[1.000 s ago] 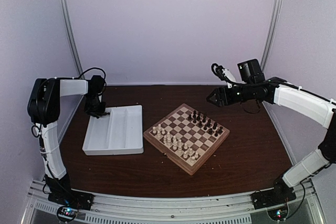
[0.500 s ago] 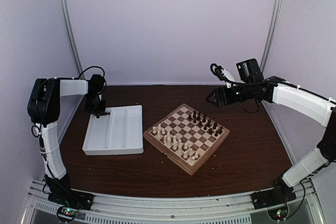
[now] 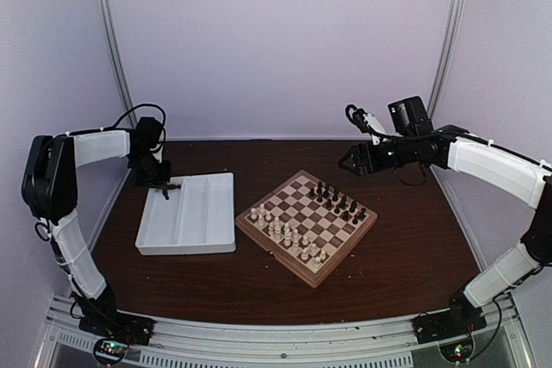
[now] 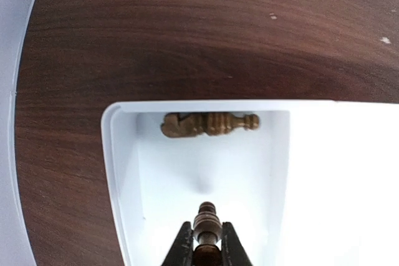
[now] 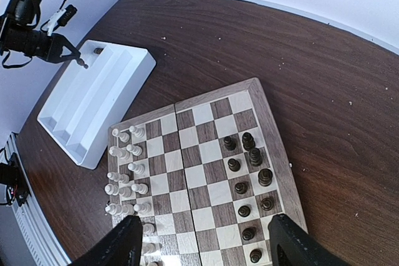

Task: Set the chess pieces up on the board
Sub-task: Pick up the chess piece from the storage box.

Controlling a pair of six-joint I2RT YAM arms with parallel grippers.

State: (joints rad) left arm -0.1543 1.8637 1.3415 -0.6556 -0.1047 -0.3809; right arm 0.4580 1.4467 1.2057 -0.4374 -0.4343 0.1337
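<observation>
Pressure is applied by the left gripper (image 4: 206, 244) to a brown chess piece (image 4: 206, 217), which is clamped between the two fingers with its rounded top pointing away from the wrist. This is seen over the far end of the leftmost compartment of a white tray (image 3: 207, 213), which is set on the dark wooden table (image 3: 414, 247) left of the board. Whether the held piece touches the tray floor cannot be told. A second brown piece (image 4: 209, 124) is laid on its side against the compartment's far wall, apart from the gripper.

The board (image 3: 276, 258) is placed near the middle of the table, turned so that one corner points toward the arm bases. The cream-white pieces (image 3: 285, 234) are grouped along its near-left side. The dark chess pieces (image 3: 336, 202) are stood upright in two short rows along the far-right side, and the squares between the two groups are left bare.

The right gripper (image 3: 345, 161) is held in the air beyond the board's far-right edge. Its fingers (image 5: 128, 241) are spread wide, and nothing is carried between them.
</observation>
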